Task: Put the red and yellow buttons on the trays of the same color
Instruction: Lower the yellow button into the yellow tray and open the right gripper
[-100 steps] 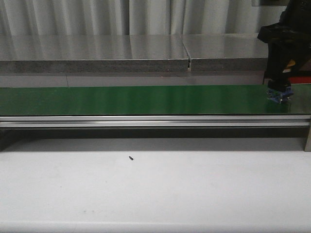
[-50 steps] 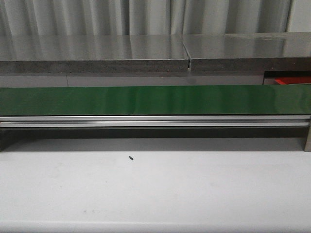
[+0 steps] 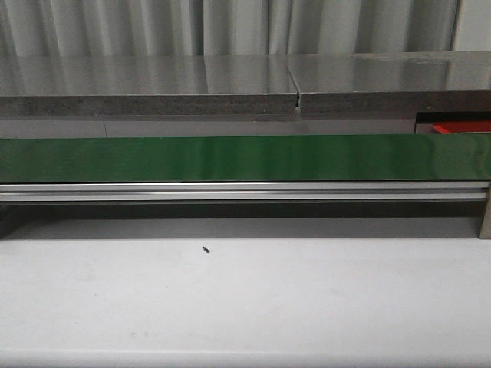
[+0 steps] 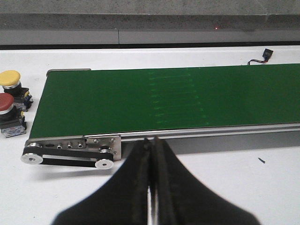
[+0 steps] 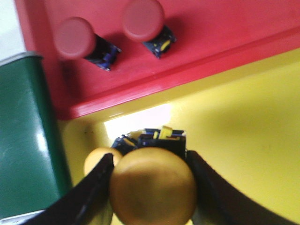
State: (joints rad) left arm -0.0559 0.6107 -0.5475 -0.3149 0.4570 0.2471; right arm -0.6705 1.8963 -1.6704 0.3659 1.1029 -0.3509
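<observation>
right gripper [image 5: 152, 187] clamps a yellow button [image 5: 152, 185] over the yellow tray [image 5: 243, 136]; left gripper [image 4: 151, 187] closed, empty.

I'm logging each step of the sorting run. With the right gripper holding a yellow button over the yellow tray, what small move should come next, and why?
Probably lower slightly and open the right gripper. Its fingers clamp the yellow button directly over the yellow tray, beside another yellow button, so it seems ready to release.
</observation>
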